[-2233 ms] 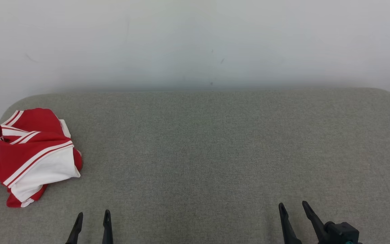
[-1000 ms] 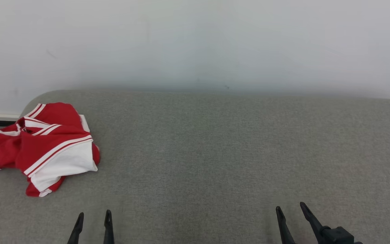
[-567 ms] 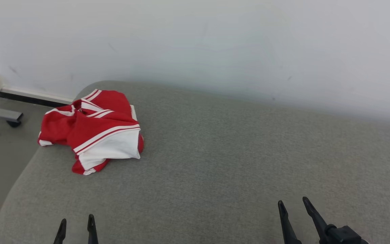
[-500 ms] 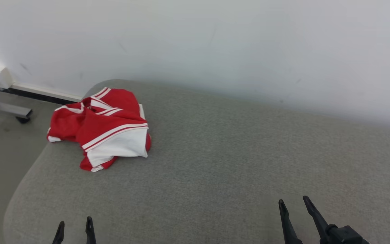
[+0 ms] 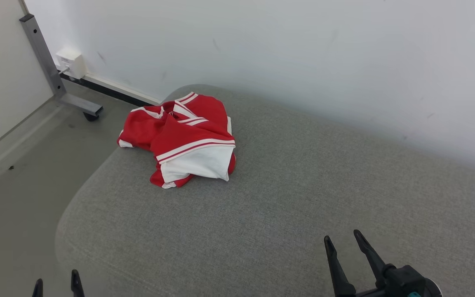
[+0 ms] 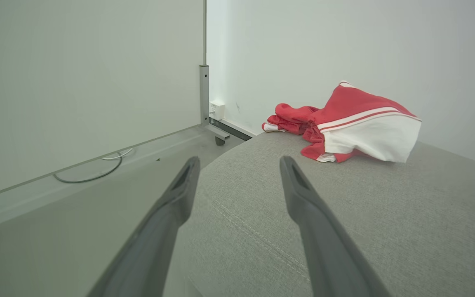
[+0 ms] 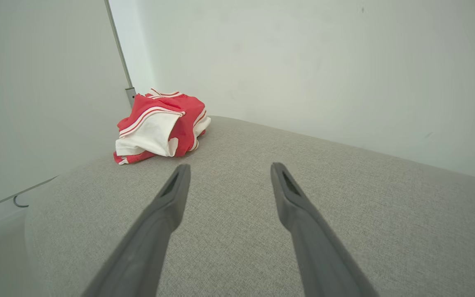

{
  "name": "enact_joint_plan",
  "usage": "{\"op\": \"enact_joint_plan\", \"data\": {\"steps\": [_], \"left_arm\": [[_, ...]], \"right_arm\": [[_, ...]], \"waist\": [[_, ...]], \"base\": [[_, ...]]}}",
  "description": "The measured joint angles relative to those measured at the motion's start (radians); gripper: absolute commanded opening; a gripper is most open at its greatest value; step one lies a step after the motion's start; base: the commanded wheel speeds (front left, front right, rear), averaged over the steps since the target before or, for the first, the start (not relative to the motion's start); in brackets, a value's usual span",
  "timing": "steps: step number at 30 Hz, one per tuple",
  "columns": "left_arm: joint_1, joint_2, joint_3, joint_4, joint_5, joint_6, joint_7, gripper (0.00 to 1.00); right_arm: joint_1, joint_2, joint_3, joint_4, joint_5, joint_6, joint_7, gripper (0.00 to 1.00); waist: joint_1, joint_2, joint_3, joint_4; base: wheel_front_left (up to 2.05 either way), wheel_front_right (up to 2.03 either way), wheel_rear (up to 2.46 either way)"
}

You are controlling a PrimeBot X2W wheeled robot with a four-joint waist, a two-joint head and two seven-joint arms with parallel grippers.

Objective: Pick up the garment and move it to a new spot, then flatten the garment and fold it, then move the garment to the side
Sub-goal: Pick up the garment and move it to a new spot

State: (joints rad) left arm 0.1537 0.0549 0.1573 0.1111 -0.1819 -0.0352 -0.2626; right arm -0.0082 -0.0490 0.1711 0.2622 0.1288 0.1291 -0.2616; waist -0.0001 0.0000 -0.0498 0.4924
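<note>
— Two grippers, both empty. The left gripper [image 6: 238,163] has its fingers [image 6: 175,198] spread as wide as they go. The right gripper [image 7: 230,167] is the same, and neither touches anything.

— And the garment [image 5: 188,138]?

— It lies in a crumpled red-and-white heap at the far left corner of the cushion [image 5: 287,198], close to the wall [image 5: 262,49] and well apart from both grippers.

— Has it moved?

— No, it's the same heap with the same folds. What has changed is the robot, which has turned to its left. A second ago the garment sat at the left edge of the head view; now it is nearer the middle. The floor [image 5: 15,198], a metal leg [image 5: 41,53] and a wall box [image 5: 71,62] have come into sight beside the cushion.

— And the arms?

— They have hardly shifted against the body. The left gripper now hangs at the cushion's rounded edge, partly over the floor. The right gripper is over the cushion.

— Meaning what?

— I'd say the pick-up hasn't begun, and the turn only faces the robot toward the garment. A reach comes next, and the left looks the nearer arm.
</note>
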Motion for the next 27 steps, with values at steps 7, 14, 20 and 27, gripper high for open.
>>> {"op": "enact_joint_plan", "data": {"steps": [7, 14, 20, 27], "left_arm": [[0.027, -0.002, 0.009, -0.046, -0.010, 0.019, 0.000, 1.00], [0.031, -0.003, -0.006, -0.056, -0.012, 0.033, 0.000, 1.00], [-0.038, -0.004, -0.033, 0.008, -0.062, 0.026, 0.006, 1.00], [-0.343, 0.024, -0.017, 0.170, -0.182, -0.018, 0.158, 1.00]], "right_arm": [[-0.023, 0.000, 0.007, 0.019, -0.001, 0.000, 0.000, 1.00], [-0.031, 0.000, 0.008, 0.026, -0.001, 0.000, 0.000, 1.00], [-0.027, 0.000, -0.009, 0.016, 0.000, 0.000, 0.000, 1.00], [-0.018, -0.001, -0.042, -0.066, -0.045, 0.000, 0.024, 1.00]], "waist": [[0.0000, 0.0000, 0.026, 0.021], [0.0001, 0.0000, 0.032, 0.024], [0.0000, 0.0000, 0.042, 0.022], [0.0000, 0.0001, 0.087, 0.011]], "base": [[0.00, 0.00, 0.00], [0.00, 0.00, 0.00], [0.00, 0.00, 0.00], [0.00, 0.00, 0.00]]}}
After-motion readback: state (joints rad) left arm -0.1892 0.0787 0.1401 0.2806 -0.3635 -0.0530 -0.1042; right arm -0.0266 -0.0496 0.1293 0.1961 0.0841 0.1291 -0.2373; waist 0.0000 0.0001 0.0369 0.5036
